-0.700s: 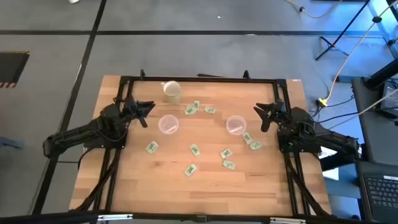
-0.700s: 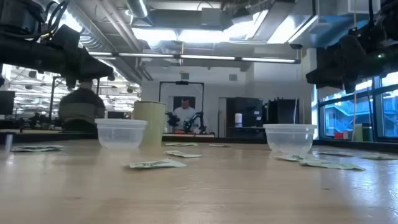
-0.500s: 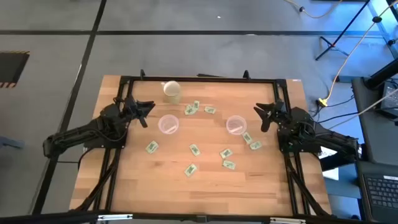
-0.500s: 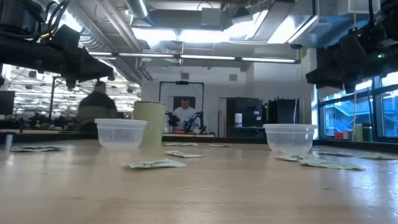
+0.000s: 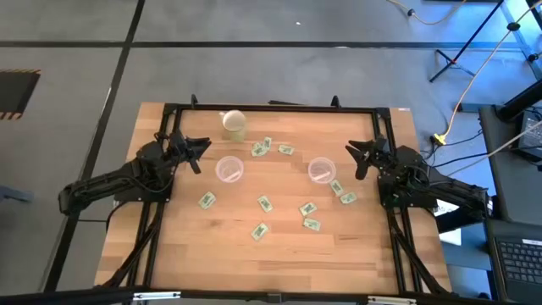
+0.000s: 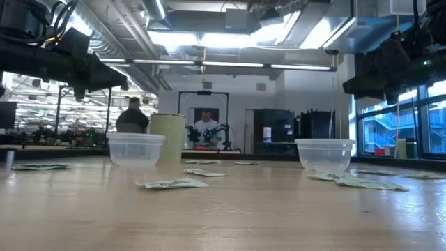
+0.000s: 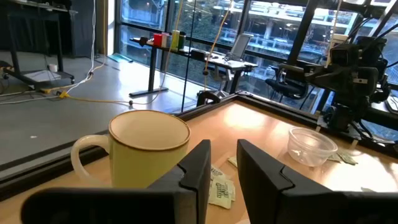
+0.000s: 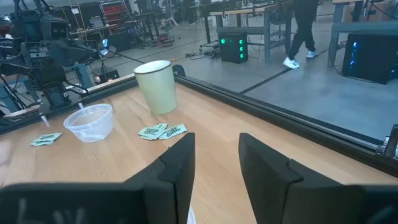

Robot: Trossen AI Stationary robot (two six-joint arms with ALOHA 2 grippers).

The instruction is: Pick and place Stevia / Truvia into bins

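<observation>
A: How do the pincers stand?

B: The left gripper (image 5: 201, 147) hovers above the table (image 5: 279, 263), just beside the left clear bin (image 5: 229, 169), on the side away from the right clear bin (image 5: 321, 170). Its fingers (image 7: 198, 163) have a narrow gap and hold nothing. The right gripper (image 5: 356, 154) hangs just beside the right clear bin, on its outer side, fingers (image 8: 180, 163) apart by a moderate gap, also with nothing between them.

A: And the packets?

B: The Stevia packets (image 5: 263, 203) lie flat on the wood, most of them between the two bins and on the near side of them. Three packets (image 5: 264, 147) lie close to the cream cup (image 5: 234, 124). Two packets (image 5: 343, 193) are beside the right bin.

A: Why are the arms so?

B: I think both wait raised, each near its own bin, so no packet is picked yet. Both bins look empty.
</observation>
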